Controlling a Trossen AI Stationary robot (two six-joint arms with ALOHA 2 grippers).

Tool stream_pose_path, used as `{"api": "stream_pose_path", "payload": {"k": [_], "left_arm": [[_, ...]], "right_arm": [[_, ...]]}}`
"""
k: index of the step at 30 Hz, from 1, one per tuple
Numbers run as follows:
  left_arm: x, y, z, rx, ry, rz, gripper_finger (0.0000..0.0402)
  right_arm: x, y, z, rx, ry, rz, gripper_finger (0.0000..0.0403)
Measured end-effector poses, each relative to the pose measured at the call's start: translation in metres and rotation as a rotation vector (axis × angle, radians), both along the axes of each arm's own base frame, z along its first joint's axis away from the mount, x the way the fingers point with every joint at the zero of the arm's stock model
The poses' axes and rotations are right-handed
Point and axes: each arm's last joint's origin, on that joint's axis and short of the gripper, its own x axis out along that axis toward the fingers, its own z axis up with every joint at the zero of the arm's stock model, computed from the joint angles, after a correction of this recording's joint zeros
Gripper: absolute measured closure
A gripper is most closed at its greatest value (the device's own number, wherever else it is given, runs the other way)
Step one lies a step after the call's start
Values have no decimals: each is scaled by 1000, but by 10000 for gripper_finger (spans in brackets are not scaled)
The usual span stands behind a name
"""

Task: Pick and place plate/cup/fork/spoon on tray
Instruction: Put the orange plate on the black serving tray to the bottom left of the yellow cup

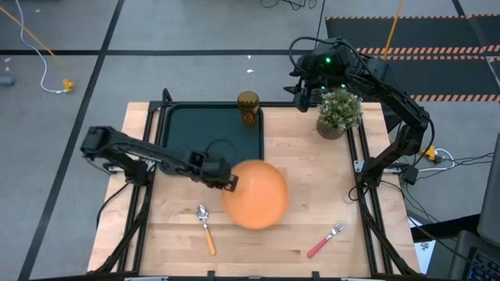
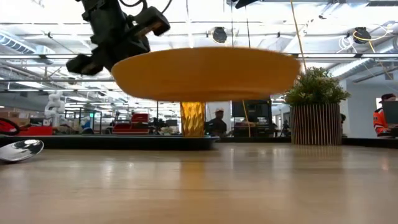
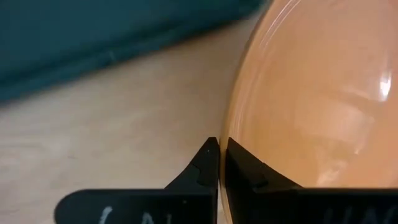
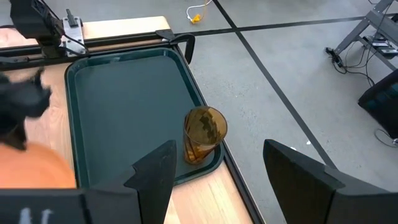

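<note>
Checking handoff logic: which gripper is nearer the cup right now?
Right. The right gripper hangs open just beyond the tray's far corner, a short way from the cup. The left gripper is shut on the plate, lifted over the table, farther off.

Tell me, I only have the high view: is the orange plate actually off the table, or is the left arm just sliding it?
Observer: It is off the table. In the low view the plate hangs clear above the wooden tabletop, roughly level.
Operator: Is the grip on it solid?
Observer: The left gripper has its jaws pinched on the plate's rim, with the edge between them in the left wrist view.
Operator: Is the cup in the tray properly?
Observer: Yes. The right wrist view shows the cup standing upright inside the tray, in a corner close to the rim.
Operator: And the right arm?
Observer: The right gripper waits above that corner of the tray, jaws open and empty.
</note>
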Motion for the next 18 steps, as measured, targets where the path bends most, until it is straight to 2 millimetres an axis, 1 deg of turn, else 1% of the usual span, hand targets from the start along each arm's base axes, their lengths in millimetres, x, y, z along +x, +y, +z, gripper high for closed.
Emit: {"api": "stream_pose_path", "payload": {"k": [4, 9, 14, 18], "left_arm": [[-20, 21, 18, 47, 33, 25, 395], [-42, 44, 30, 93, 94, 52, 395], [-54, 65, 33, 122, 163, 53, 395], [-59, 83, 33, 129, 192, 46, 395]], "right_arm": [[0, 0, 0, 1, -1, -1, 170], [0, 0, 0, 28, -16, -22, 170], [0, 0, 0, 52, -26, -39, 170], [-1, 1, -1, 63, -21, -43, 170]]}}
